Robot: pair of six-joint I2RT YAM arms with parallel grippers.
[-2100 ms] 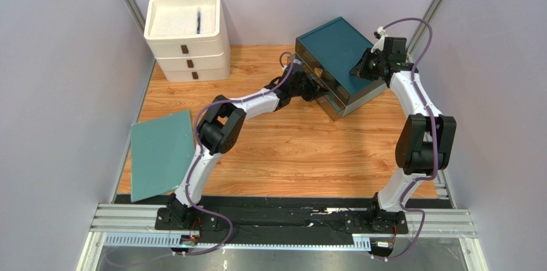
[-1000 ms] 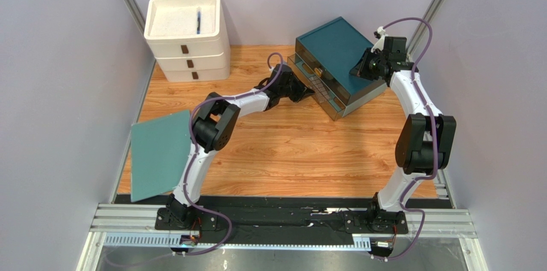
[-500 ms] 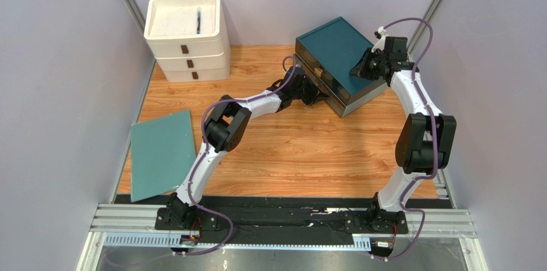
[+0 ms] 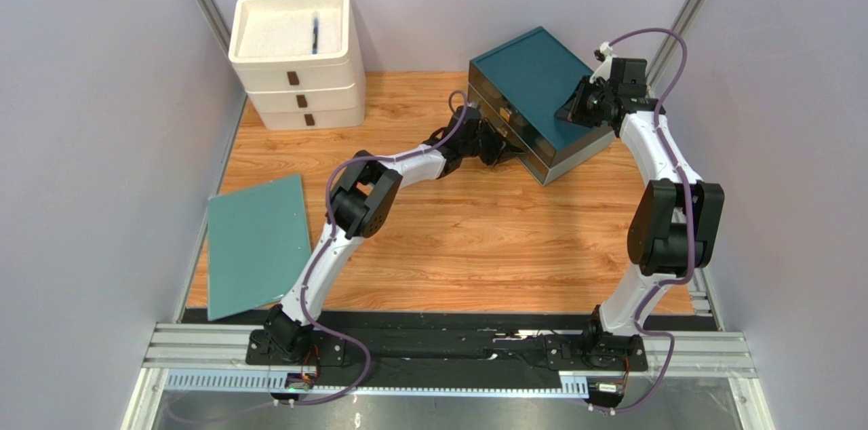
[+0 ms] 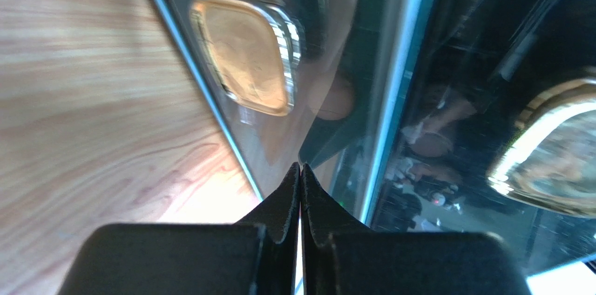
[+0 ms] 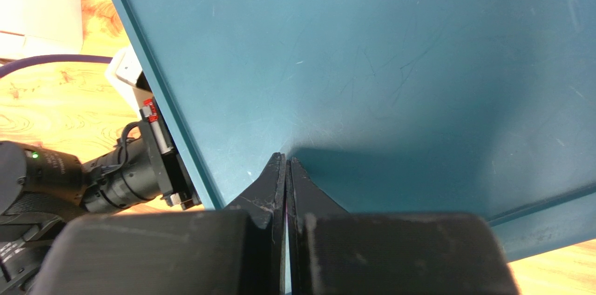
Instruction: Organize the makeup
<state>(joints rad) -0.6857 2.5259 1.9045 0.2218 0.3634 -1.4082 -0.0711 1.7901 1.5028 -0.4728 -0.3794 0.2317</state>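
The makeup is hidden inside a teal-topped drawer box (image 4: 530, 84) at the back right, whose drawers are pushed in. In the left wrist view only dim beige shapes show behind its clear drawer front (image 5: 329, 99), which has a gold handle (image 5: 245, 51). My left gripper (image 4: 502, 153) is shut and empty, its tips (image 5: 300, 167) against that drawer front. My right gripper (image 4: 562, 115) is shut and empty, its tips (image 6: 287, 159) resting on the box's teal top (image 6: 392, 51) near its front edge.
A white stacked drawer unit (image 4: 301, 79) stands at the back left with a dark thin item (image 4: 315, 33) in its open top tray. A flat teal sheet (image 4: 258, 242) lies at the table's left edge. A second gold handle (image 5: 552, 162) shows beside the first.
A drawer stood out from the box earlier. My left gripper drew back to the left, then moved in against the front, and the drawer is now in. The right arm held still.
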